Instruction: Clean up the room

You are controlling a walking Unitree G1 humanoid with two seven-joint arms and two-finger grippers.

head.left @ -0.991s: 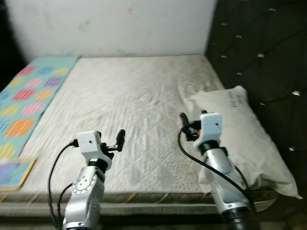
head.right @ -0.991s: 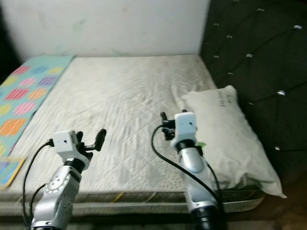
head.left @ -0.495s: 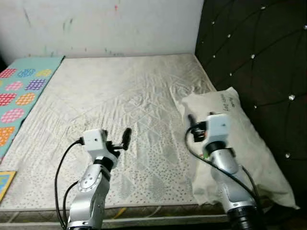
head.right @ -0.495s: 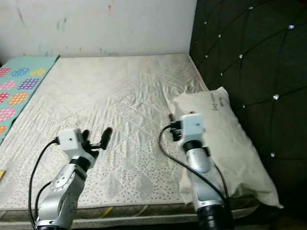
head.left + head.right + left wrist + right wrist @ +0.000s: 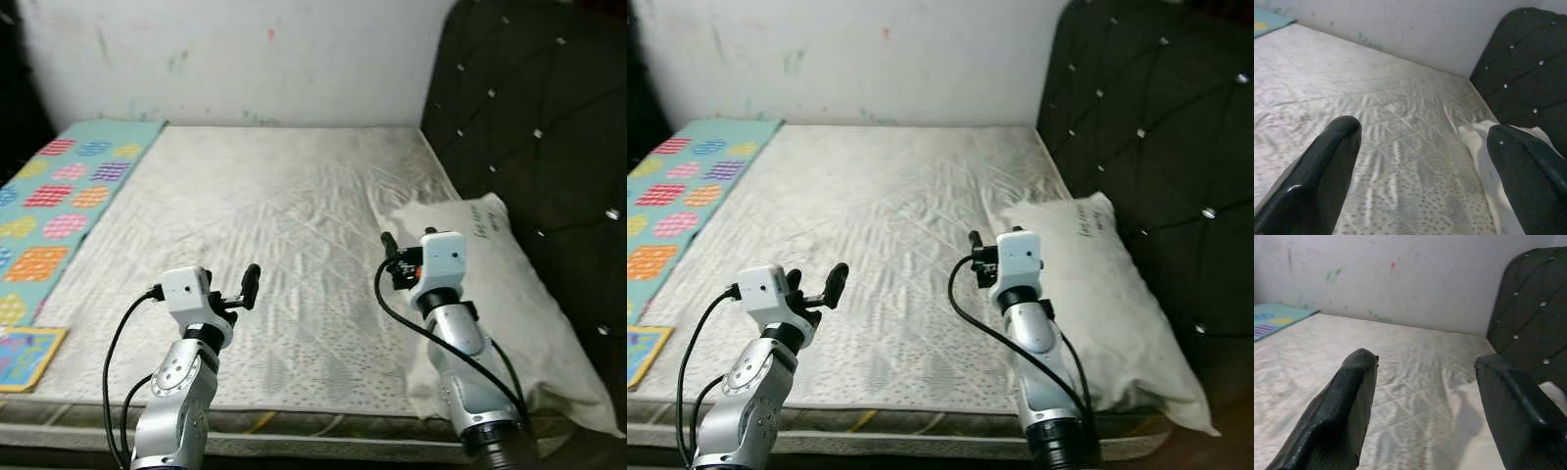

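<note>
A bare mattress (image 5: pixel 265 225) is lying against a white wall (image 5: pixel 245 59), with a dark tufted headboard (image 5: pixel 529 108) along its right side. 1 white pillow (image 5: pixel 509 294) is resting at the mattress's right edge, touching the headboard. The left gripper (image 5: pixel 1425 161) is hovering above the near part of the mattress, fingers spread wide and holding nothing. The right gripper (image 5: pixel 1422 396) is hanging just beside the pillow, also wide and empty. A colourful patterned mat (image 5: pixel 59 206) is lying along the left side.
</note>
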